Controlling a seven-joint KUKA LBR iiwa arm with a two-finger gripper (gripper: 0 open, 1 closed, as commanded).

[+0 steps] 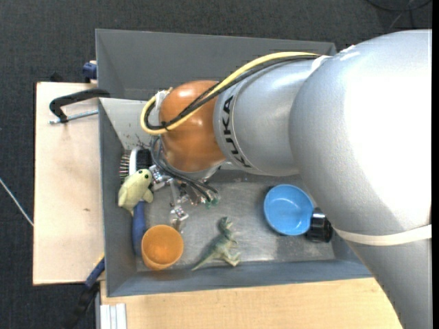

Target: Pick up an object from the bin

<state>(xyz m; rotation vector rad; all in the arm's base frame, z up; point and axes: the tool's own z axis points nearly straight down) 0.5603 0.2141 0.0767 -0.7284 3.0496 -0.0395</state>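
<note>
The gripper (184, 201) is hung low under the arm's orange cover, over a bare patch of the grey bin (206, 46). Whether it is released or clenched cannot be told, and nothing is seen held in it. A pale yellow plush toy (135, 189) is found just beside it, on the side away from the arm, lying on a blue-handled hairbrush (139, 221). An orange cup (162, 245) and a green toy dinosaur (221, 247) are set near it, toward the near wall. A blue bowl (288, 210) is left well apart. No target can yet be judged chosen.
</note>
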